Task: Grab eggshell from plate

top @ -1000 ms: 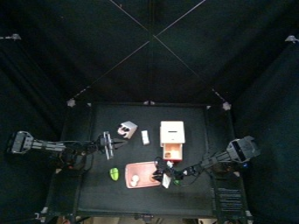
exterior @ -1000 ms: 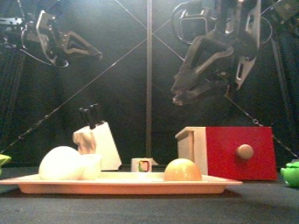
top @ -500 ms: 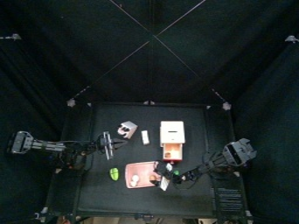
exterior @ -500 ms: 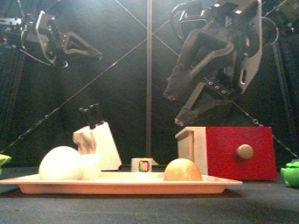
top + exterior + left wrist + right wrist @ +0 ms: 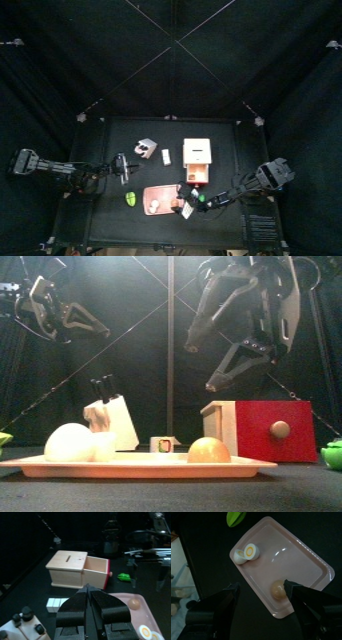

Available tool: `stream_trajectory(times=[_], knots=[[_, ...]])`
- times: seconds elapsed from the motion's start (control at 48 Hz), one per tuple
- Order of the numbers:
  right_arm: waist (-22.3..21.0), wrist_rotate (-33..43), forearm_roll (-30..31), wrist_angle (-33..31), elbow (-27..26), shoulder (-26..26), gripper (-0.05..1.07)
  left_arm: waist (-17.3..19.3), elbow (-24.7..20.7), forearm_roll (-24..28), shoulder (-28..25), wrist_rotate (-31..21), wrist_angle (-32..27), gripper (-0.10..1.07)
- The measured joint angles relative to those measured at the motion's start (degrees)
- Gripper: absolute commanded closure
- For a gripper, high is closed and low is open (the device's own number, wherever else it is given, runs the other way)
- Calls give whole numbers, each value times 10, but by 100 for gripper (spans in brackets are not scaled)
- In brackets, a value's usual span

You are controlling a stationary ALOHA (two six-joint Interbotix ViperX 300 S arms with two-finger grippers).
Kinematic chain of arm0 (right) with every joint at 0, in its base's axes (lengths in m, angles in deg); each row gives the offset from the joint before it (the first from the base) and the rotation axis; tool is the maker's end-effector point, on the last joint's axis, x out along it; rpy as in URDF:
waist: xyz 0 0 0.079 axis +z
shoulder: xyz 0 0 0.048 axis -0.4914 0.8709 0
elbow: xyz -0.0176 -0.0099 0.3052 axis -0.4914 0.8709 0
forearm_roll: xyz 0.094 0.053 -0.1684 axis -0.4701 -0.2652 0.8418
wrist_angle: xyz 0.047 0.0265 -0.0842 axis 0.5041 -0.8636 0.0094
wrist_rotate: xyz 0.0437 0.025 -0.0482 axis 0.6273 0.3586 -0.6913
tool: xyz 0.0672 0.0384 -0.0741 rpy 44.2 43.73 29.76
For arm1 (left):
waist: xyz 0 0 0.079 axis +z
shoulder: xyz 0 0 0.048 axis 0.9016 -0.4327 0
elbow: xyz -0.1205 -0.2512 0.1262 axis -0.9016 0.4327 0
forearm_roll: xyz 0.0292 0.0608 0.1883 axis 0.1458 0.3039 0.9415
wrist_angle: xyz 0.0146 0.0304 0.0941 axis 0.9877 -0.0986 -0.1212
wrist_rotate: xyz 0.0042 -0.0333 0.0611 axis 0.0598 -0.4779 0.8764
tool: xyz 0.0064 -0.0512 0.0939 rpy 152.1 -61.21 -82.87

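The salmon-pink plate lies at the table's front, also seen in the top view. On it sits the tan domed eggshell toward the box side, and a white boiled-egg half at the other end. My right gripper hangs open well above the plate. In the right wrist view its jaws stand wide apart, with the eggshell between them far below and the yolk-faced egg half beyond. My left gripper is shut and empty, raised over the table's left.
A cream box with a red drawer front stands just behind the plate's right end. A pale knife block stands at the back left, a small white block in the middle. A green piece lies at the far right.
The right gripper's jaws have spread wider and the gripper has turned a little above the plate. The left arm has shifted slightly. Nothing on the plate has moved.
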Motion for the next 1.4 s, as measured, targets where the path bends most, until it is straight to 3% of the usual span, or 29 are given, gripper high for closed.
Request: stream_trajectory(times=[0.125,0.375,0.625,1.396], knots=[[-1,-65,-95,-36,-24,1,3,-13,0,5,0,1,0,49],[1,-286,-233,-119,-62,5,3,-13,2,10,0,-1,-1,49],[-1,-412,-299,-120,-94,46,4,-13,2,10,-1,-2,-1,49],[-19,-439,-302,-120,-108,119,4,-13,4,10,-1,-2,-1,49]])
